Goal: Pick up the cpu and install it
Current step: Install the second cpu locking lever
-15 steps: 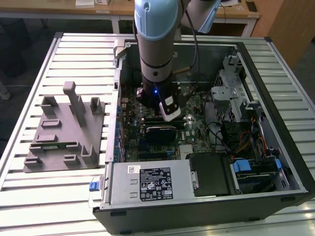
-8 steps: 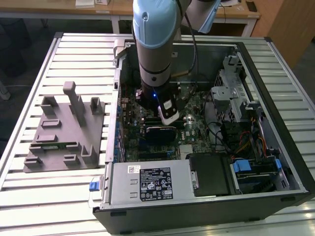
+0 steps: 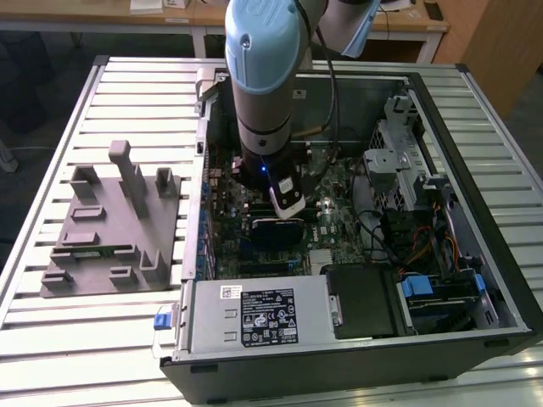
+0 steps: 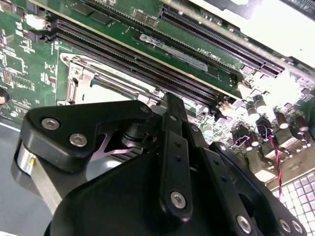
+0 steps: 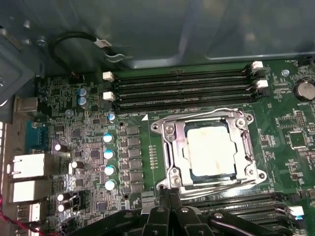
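Slatted metal table (image 3: 51, 297) with grey holder block (image 3: 110, 225) beside open computer case (image 3: 356, 352).

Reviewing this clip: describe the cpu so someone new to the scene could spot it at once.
Start at the open computer case on the slatted table and find the green motherboard inside. In the first wrist view, the cpu lies in the metal-framed socket just below the long black memory slots. It is the one pale, silvery flat square among green board and dark parts.
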Controlling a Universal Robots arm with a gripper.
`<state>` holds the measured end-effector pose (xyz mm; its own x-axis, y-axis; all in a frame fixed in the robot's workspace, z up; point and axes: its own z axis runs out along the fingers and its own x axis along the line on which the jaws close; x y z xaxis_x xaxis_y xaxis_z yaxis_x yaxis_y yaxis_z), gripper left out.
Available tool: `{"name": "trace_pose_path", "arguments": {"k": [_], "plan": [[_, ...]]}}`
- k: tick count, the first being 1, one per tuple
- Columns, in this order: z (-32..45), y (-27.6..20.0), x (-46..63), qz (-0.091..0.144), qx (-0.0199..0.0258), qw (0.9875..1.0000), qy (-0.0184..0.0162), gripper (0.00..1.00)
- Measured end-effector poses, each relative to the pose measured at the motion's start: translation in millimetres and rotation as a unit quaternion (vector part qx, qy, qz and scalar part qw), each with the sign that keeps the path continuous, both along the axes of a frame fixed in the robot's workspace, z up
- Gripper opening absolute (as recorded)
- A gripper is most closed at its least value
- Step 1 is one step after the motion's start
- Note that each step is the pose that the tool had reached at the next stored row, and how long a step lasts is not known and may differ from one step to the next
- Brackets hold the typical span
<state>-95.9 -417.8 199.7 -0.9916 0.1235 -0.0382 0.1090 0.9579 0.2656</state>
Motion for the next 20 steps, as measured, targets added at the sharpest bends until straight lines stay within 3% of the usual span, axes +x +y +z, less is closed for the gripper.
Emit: {"name": "trace_pose_path", "arguments": {"k": [4,6,20], "plan": [[-2.2,-0.3,0.0,0.000,0.0128,0.9999,-0.0001,0.11],[-3.2,-0.6,0.0,0.000,0.0152,0.9999,-0.0001,0.11],[-4.0,-4.5,0.1,0.000,0.0153,0.9999,-0.0001,0.11]]}}
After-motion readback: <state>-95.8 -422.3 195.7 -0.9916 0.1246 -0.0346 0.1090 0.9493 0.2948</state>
